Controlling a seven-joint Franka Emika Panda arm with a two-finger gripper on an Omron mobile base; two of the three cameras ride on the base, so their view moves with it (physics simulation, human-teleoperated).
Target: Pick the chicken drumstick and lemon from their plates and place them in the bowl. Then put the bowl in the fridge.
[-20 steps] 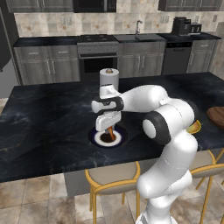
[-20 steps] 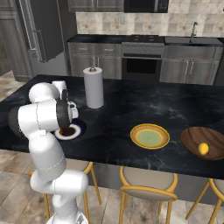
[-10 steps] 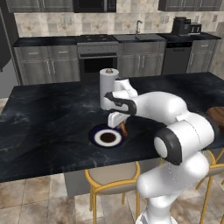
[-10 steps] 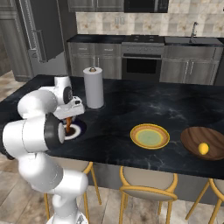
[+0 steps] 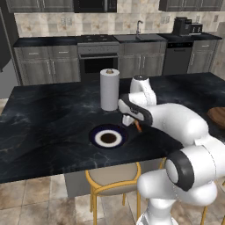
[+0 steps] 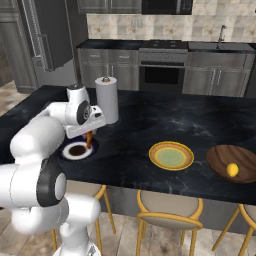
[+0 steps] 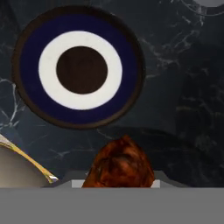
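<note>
Right base view: you've got a black marbled island counter [image 6: 150, 125] w/ grey panelled cabinets [image 6: 120, 75] and a built-in oven [image 6: 161, 75] behind. On it, largest first: wide dark-brown wooden bowl [image 6: 250, 172] w/ the small yellow lemon [image 6: 232, 170] inside, yellow-orange plate w/ greenish centre [image 6: 171, 155], blue-rimmed plate w/ white ring [image 5: 108, 136], both bare, and a white paper towel roll [image 5: 109, 89]. Gripper [image 5: 134, 125] is clamped on the brown-orange chicken drumstick [image 5: 138, 126], held above the counter just beside the blue plate. Fingertips are hidden behind the meat in hand view.
</note>
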